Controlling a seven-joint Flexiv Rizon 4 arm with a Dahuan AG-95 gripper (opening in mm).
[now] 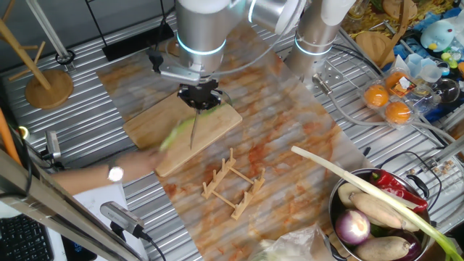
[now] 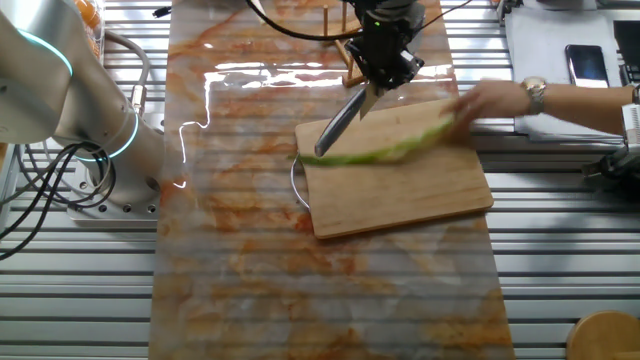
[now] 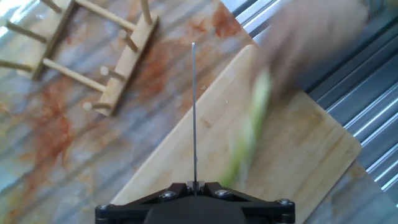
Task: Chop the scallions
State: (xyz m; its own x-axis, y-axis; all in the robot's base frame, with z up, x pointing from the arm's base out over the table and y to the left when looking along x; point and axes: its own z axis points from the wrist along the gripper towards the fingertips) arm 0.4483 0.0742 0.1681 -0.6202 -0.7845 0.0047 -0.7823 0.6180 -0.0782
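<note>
Fingers (image 2: 385,72) pinching knife (image 2: 340,125), blade angled above scallions (image 2: 385,150) on cutting board (image 2: 420,195).

1. The cutting board (image 2: 400,185) lies on the table mat (image 2: 250,250).
2. The scallions (image 2: 385,150) lie on the cutting board, along its far edge in the other fixed view.
3. The knife (image 2: 340,125) stands over the cutting board, above the scallions, held in the gripper (image 2: 385,65).
4. A person's hand (image 2: 490,98) is at the scallions' end, at the board's corner.
5. The wooden rack (image 1: 232,183) lies on the mat beside the cutting board.
6. The metal bowl (image 1: 341,199) stands well apart from the cutting board.
</note>
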